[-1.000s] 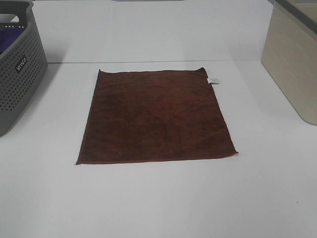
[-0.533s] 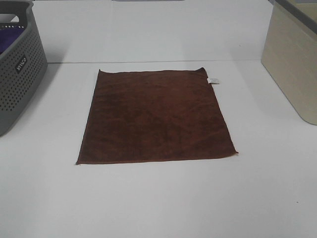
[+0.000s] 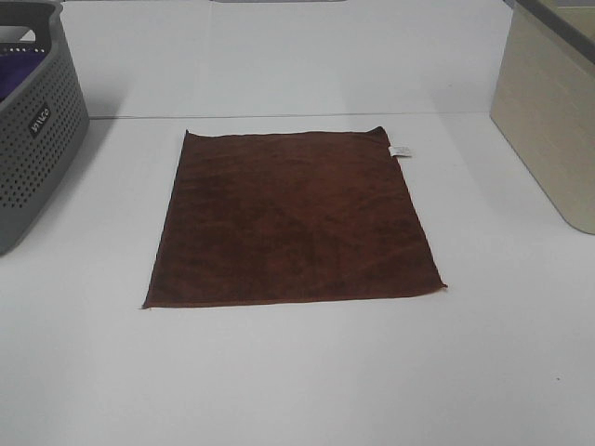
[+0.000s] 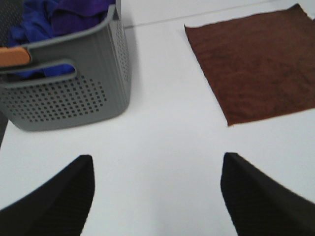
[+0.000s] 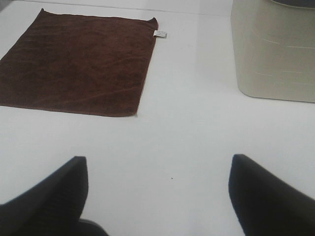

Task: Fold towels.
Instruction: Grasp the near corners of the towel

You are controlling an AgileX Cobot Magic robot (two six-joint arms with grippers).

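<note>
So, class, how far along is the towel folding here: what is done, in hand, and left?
Done: the brown towel lies spread flat on the white table. In hand: nothing; the left gripper and right gripper are open, clear of it. Left: every fold, plus the blue and purple cloths in the grey basket.

The label (image 3: pixel 38 118) on the gray basket (image 3: pixel 58 153) is unreadably blurred.

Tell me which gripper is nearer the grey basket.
Left. The left gripper sits open near the grey basket, on its side of the brown towel; the right gripper is beyond the towel, near the beige bin.
</note>
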